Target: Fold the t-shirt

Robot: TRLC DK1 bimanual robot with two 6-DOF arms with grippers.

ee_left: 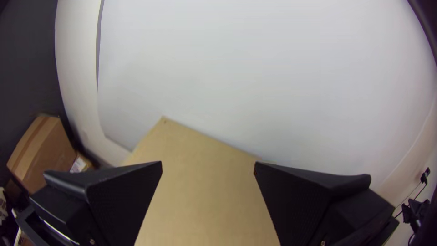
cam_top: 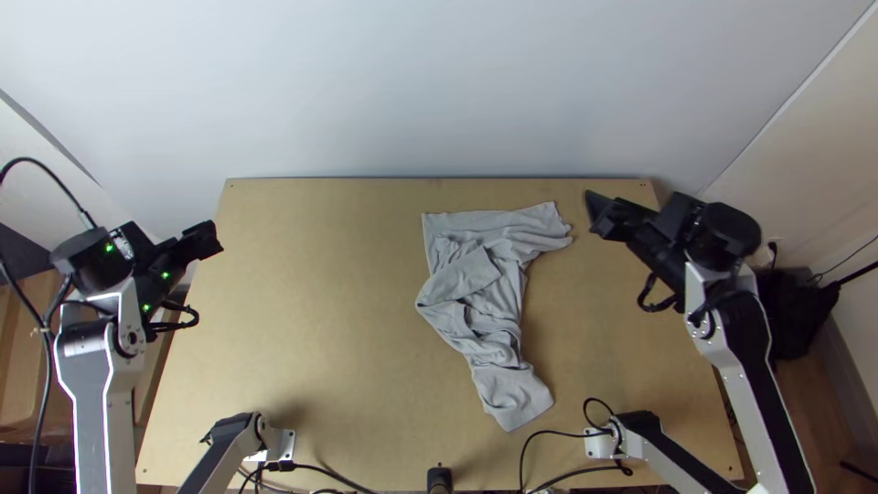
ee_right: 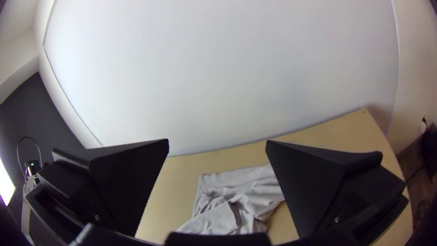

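Observation:
The grey t-shirt (cam_top: 485, 302) lies bunched and wrinkled on the table, right of its middle, stretching from near the far edge toward the near edge. In the top view my left gripper (cam_top: 208, 240) is raised by the table's left edge, well away from the cloth. My right gripper (cam_top: 594, 215) is just right of the shirt's far end. In the left wrist view my left gripper (ee_left: 208, 166) stands open over bare wood. In the right wrist view my right gripper (ee_right: 217, 143) is open too, and the shirt (ee_right: 241, 193) shows beyond its fingers, not held.
The wooden table (cam_top: 302, 302) has bare surface left of the shirt. A pale wall (cam_top: 439, 91) rises behind its far edge. The bases of my two arms (cam_top: 219, 453) and cables stand along the near edge. A cardboard box (ee_left: 48, 150) is beyond the table's left side.

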